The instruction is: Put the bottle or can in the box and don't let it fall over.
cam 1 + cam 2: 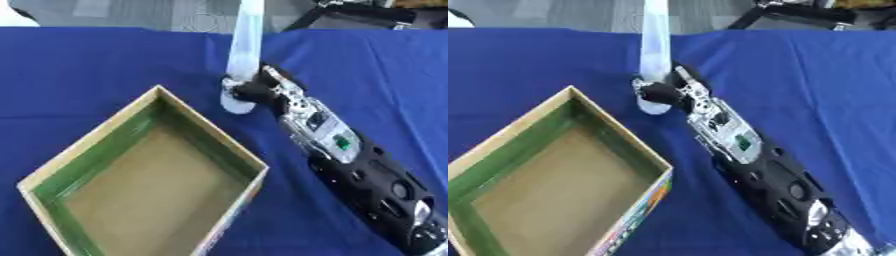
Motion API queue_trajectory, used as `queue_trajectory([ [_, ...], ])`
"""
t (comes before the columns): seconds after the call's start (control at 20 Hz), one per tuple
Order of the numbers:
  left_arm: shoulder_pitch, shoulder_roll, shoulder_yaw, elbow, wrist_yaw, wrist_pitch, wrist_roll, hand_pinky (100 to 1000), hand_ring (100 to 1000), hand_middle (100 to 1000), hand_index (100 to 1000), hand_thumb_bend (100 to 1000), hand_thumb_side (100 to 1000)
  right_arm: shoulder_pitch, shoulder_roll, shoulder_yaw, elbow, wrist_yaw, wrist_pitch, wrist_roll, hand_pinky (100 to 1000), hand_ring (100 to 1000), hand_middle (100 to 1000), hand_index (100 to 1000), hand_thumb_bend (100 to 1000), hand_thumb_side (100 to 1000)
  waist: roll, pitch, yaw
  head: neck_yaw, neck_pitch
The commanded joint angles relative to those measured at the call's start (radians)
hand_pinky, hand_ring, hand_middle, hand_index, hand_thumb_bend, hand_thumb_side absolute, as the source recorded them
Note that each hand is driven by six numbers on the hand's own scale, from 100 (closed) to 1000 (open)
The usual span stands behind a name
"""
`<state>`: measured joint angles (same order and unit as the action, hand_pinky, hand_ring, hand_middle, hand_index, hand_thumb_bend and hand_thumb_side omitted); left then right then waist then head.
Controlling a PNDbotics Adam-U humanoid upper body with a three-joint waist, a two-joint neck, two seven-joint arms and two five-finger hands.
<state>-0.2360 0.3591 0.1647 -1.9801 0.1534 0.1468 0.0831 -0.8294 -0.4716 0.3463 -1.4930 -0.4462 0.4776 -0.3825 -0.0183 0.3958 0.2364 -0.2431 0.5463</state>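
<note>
From the head camera I see my right arm [350, 160] reaching in from the lower right corner and running diagonally up toward the middle of the blue tablecloth [96, 65]. At its end the right hand [255, 91] is wrapped around the lower part of a tall, slim, pale translucent bottle [245, 45], with dark fingers [661, 92] curled round it just above its base. The bottle stands upright on the cloth, leaning very slightly, its rounded bottom [234, 105] showing below the hand and its top running out of the upper edge of both views, so I cannot make out a cap. The hand sits on the bottle's right side, and the bottle's body rises well above it. The open cardboard box [210, 131] lies to the lower left of the bottle, turned corner-on to me, with green inner walls and a plain brown floor; a strip of coloured print shows on its outer right wall in the right eye view. The box's far corner is near the bottle's base but apart from it, with blue cloth between them. The bottle is outside the box, beyond its upper right edge. My left hand shows in neither view.
</note>
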Motion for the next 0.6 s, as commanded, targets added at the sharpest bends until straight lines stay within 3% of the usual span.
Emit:
queue_trajectory([
  [0.05,0.001,0.021,0.013,-0.02,0.005,-0.004,0.0,1000,1000,1000,928,465,134,-0.016,-0.028,-0.011,-0.065,-0.001,-0.011,-0.026,1000,1000,1000,544,100,218,0.007,-0.034,-0.003,0.001,0.006],
  [0.3,0.006,0.023,0.014,-0.02,0.005,-0.001,0.002,1000,1000,1000,927,465,134,-0.022,-0.041,-0.033,-0.165,-0.008,-0.028,-0.052,1000,1000,1000,551,100,317,0.008,-0.043,-0.011,0.01,0.021],
  [0.35,0.008,0.023,0.014,-0.02,0.005,0.0,0.002,1000,1000,1000,927,464,134,-0.024,-0.044,-0.036,-0.188,-0.006,-0.031,-0.054,1000,1000,1000,552,100,381,0.009,-0.045,-0.012,0.012,0.023],
  [0.4,0.009,0.023,0.014,-0.02,0.005,0.001,0.002,1000,1000,1000,927,464,134,-0.026,-0.046,-0.04,-0.211,-0.005,-0.036,-0.053,1000,1000,1000,550,100,500,0.009,-0.047,-0.013,0.013,0.026],
  [0.45,0.011,0.023,0.014,-0.02,0.005,0.002,0.002,1000,1000,1000,927,464,134,-0.029,-0.049,-0.043,-0.234,-0.004,-0.041,-0.049,1000,1000,1000,549,100,428,0.01,-0.05,-0.014,0.014,0.028],
  [0.6,0.017,0.024,0.016,-0.02,0.005,0.003,0.003,1000,1000,1000,927,463,133,-0.03,-0.057,-0.054,-0.306,-0.015,-0.04,-0.038,1000,1000,1000,549,100,439,0.012,-0.057,-0.019,0.018,0.035],
])
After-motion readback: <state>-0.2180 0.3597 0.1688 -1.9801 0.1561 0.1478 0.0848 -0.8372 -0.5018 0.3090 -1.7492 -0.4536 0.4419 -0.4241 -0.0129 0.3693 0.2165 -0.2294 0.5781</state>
